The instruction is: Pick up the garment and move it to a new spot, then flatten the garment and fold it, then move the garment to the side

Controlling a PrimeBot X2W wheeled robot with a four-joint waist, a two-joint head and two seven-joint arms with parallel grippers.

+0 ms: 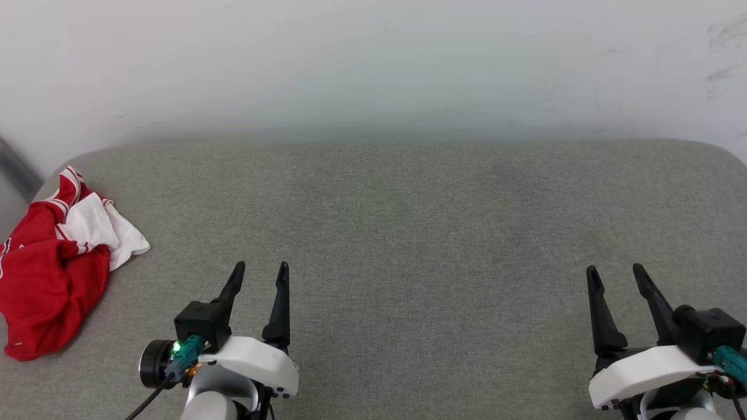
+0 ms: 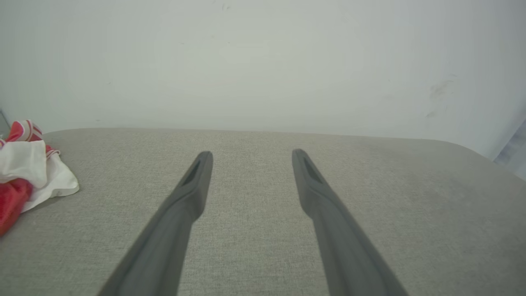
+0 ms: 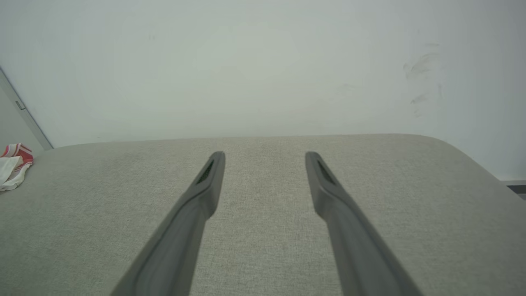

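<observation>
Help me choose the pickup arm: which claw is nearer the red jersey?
Left. The left claw sits a short way right of the jersey; the right claw is far across the grey surface.

Grey fabric surface (image 1: 408,233) w/ crumpled garment (image 1: 52,274) lying at its far-left edge.

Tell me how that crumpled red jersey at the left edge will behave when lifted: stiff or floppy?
Probably floppy: the garment lies crumpled in soft folds, so it should drape from a pinch point. Likely light: its white sleeve lies thin and flat on the grey cushion. Pushed, it may bunch rather than slide on that woven surface.
</observation>
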